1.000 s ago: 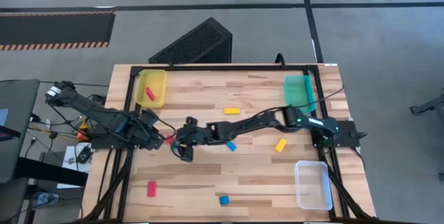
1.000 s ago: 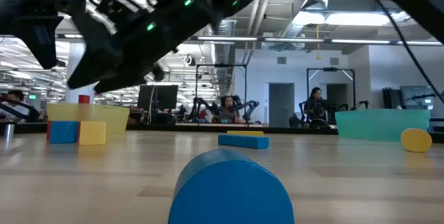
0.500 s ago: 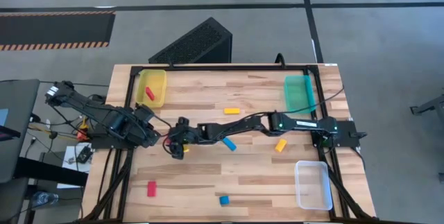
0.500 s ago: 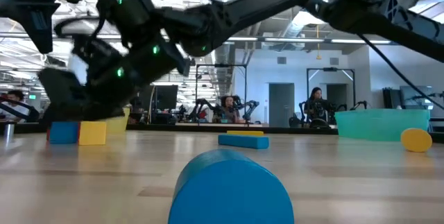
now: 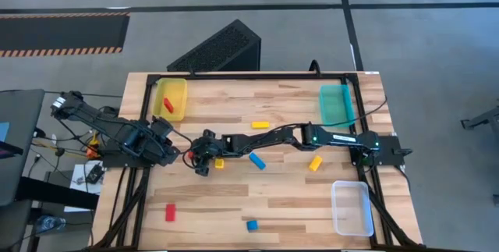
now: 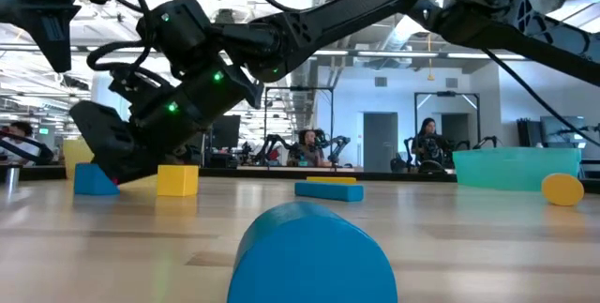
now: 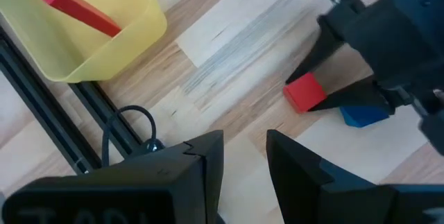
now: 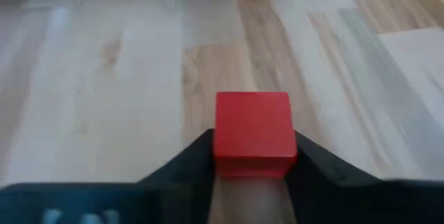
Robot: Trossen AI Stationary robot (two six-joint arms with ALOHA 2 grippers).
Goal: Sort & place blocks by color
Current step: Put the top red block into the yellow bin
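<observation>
Wooden planks are forming the counter (image 5: pixel 288 197), and the right tool (image 5: pixel 195 159) is reaching far across it toward the left edge. Its fingers are closing around a red cube (image 8: pixel 252 134), which is sitting between their tips, touching both. In the left wrist view this cube is lying on the wood just beside a blue block (image 7: pixel 364 115). A small yellow block (image 5: pixel 220 162) is resting near the right arm.

The left tool (image 5: pixel 168 149) is waiting by the left edge, its fingers a little apart and holding nothing. Near the far left corner, the yellow tray (image 5: pixel 171 98) is already keeping one red bar (image 5: pixel 168 105).

To do this step well, I think the tool should grip the cube squarely, then lift straight up so that the blue neighbour is not pushed.

Compared with half a second ago, the right tool is lying lower, and the yellow block is now showing clear of it.
</observation>
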